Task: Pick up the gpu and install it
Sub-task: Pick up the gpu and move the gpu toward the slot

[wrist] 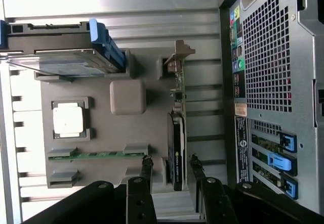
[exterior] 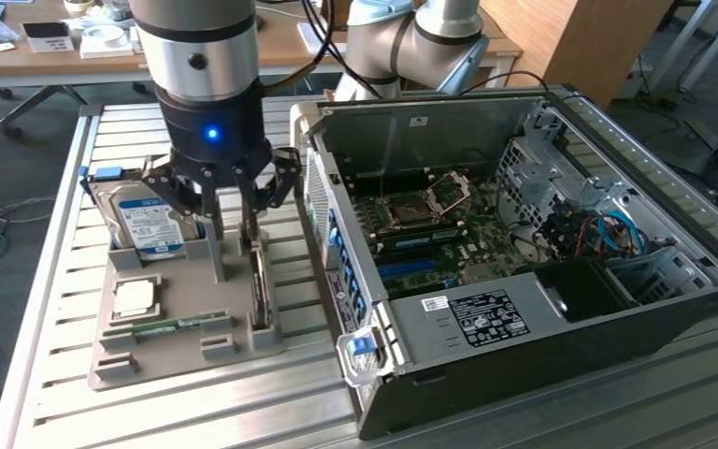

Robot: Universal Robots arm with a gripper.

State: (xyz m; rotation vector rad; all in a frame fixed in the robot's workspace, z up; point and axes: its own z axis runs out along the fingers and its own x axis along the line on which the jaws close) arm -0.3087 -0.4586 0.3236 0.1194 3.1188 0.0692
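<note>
The gpu (wrist: 177, 138) stands on its long edge in a slot of the grey parts tray (wrist: 101, 173). It is a thin card with a dark cooler face, a green board and a silver end bracket (wrist: 177, 57). In the exterior view the gpu (exterior: 259, 281) stands upright at the tray's right side, just left of the case. My gripper (exterior: 244, 201) hangs right above it. In the wrist view the gripper (wrist: 170, 164) is open and straddles one end of the card. One fingertip (wrist: 147, 162) is on each side, with gaps to the card.
The open computer case (exterior: 658, 309) lies to the exterior view's right, its motherboard (exterior: 440, 238) exposed. On the tray sit a hard drive (exterior: 147, 224), a CPU (exterior: 135, 297), a memory stick (exterior: 165, 327) and a grey post (exterior: 216, 253). The case's slotted rear panel (wrist: 268, 82) is close beside the gpu.
</note>
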